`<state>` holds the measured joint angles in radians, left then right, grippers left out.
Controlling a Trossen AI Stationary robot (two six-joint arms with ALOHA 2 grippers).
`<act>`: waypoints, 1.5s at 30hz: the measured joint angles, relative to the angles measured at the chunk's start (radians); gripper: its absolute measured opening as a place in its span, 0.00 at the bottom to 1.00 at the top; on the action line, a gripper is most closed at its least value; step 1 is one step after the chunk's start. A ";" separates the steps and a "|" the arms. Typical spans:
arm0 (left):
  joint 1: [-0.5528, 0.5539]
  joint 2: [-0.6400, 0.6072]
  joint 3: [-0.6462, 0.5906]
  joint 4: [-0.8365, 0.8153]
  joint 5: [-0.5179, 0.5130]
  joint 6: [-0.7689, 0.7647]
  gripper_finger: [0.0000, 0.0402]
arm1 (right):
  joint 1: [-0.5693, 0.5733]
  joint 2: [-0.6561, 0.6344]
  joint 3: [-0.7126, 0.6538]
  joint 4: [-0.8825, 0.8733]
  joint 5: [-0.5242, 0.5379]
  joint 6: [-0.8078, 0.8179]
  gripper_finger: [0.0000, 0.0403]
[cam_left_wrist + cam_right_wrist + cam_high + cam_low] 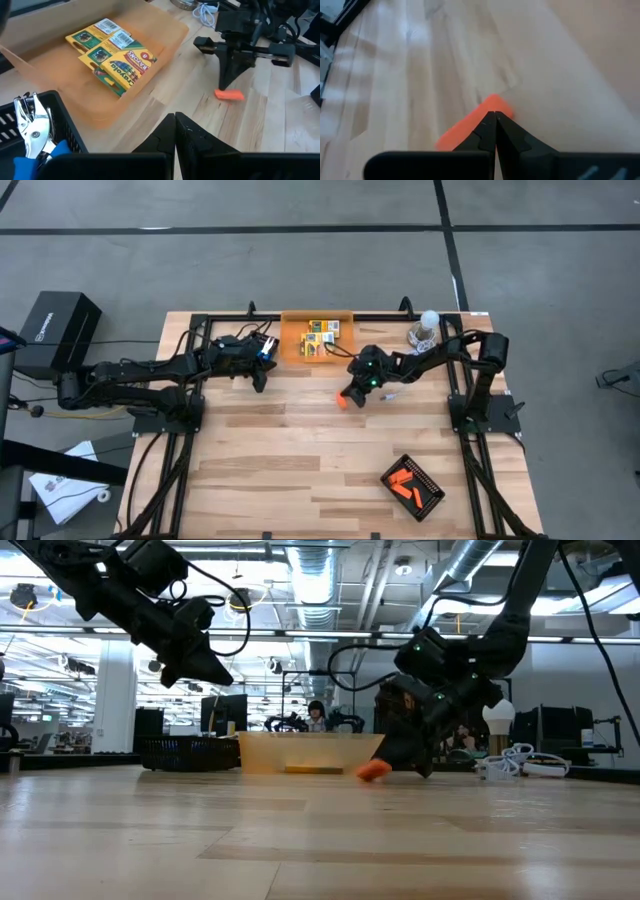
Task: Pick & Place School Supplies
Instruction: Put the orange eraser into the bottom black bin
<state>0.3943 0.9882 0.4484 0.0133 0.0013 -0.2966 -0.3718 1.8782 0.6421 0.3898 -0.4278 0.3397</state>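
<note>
The right pincer (495, 116) is clenched, tips down at an orange stick (470, 125) lying on the surface (300, 450); its own fingers hide much of the stick, so a grasp is unclear; the left pincer (175, 120) is clenched empty near the crayon boxes (112, 55) in the far orange bin (165, 30).

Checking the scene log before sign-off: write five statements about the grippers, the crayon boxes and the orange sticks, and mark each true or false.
1. The right gripper is shut on an orange stick. True.
2. The crayon boxes lie on the bare table. False: they lie in the orange bin.
3. The left gripper is shut and empty. True.
4. The black ridged tray near the table's front edge is empty. False: orange sticks lie in it.
5. The left gripper holds blue-handled pliers. False: the pliers sit in a black tray beside the bin.
</note>
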 joint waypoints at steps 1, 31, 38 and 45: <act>0.000 0.000 0.000 0.004 0.000 0.000 0.00 | -0.003 0.000 -0.003 0.008 0.008 0.000 0.00; 0.000 0.000 0.000 0.052 0.010 0.003 0.00 | -0.273 -0.277 -0.020 -0.470 0.050 0.103 0.00; 0.000 0.000 0.000 0.099 0.004 0.009 0.01 | -0.269 -0.544 0.025 -0.587 -0.090 0.140 0.08; 0.000 0.000 0.000 0.111 -0.001 0.023 0.06 | -0.142 -0.599 0.131 -0.633 -0.061 0.138 0.36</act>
<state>0.3943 0.9882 0.4488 0.1242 0.0002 -0.2732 -0.5135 1.2791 0.7730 -0.2429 -0.4887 0.4774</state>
